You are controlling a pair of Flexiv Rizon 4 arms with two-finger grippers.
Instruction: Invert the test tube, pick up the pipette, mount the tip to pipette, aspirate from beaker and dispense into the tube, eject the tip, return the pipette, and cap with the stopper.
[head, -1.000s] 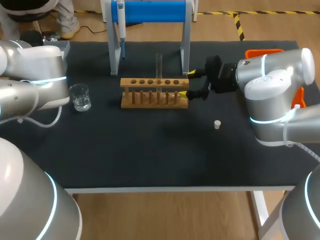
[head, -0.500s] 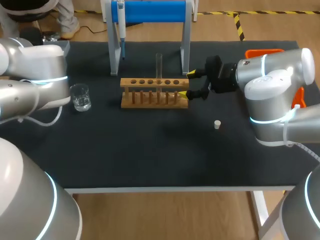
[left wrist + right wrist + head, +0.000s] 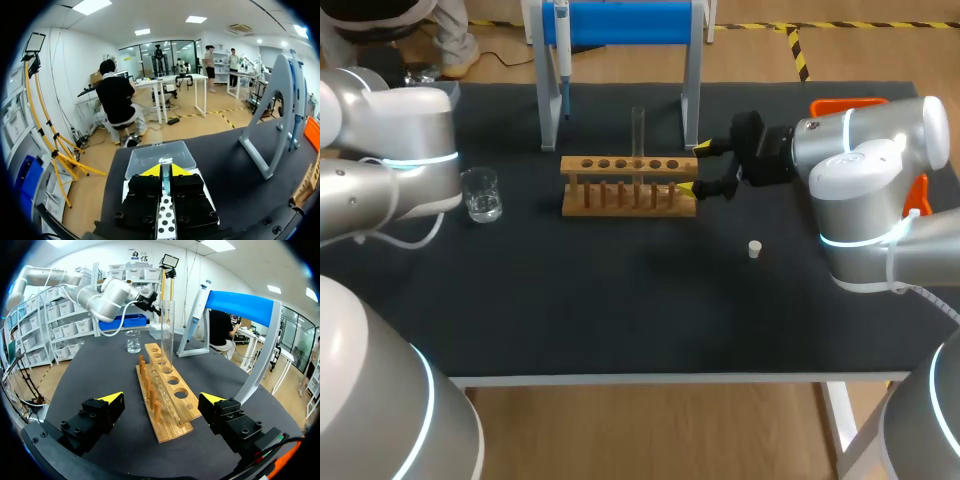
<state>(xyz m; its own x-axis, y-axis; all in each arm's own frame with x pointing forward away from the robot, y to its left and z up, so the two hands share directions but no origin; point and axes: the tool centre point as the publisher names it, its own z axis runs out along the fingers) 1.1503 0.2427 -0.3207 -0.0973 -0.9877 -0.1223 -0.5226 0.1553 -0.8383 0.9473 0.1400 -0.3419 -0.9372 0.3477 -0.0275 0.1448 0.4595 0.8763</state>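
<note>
When viewed from the head camera, found clear glass test tube [image 3: 638, 130] upright in the slotted wooden rack [image 3: 628, 185] on the dark matte surface [image 3: 620, 300]. Recorded right pincer [image 3: 694, 167] at the rack's right end, yellow tips apart. Logged squat glass beaker [image 3: 480, 194] left of the rack, small white cylindrical stopper [image 3: 755, 249] lying apart to its right, and slim pipette [image 3: 563, 55] hanging on the blue stand [image 3: 630, 22].

From left wrist: noted left pincer [image 3: 165, 171] with tips pressed together, gripping a thin clear object, and a clear plastic box [image 3: 157, 156] just beyond.

From right wrist: confirmed wide-spread fingers flanking the rack's near end, with round holes and pegs ahead.
</note>
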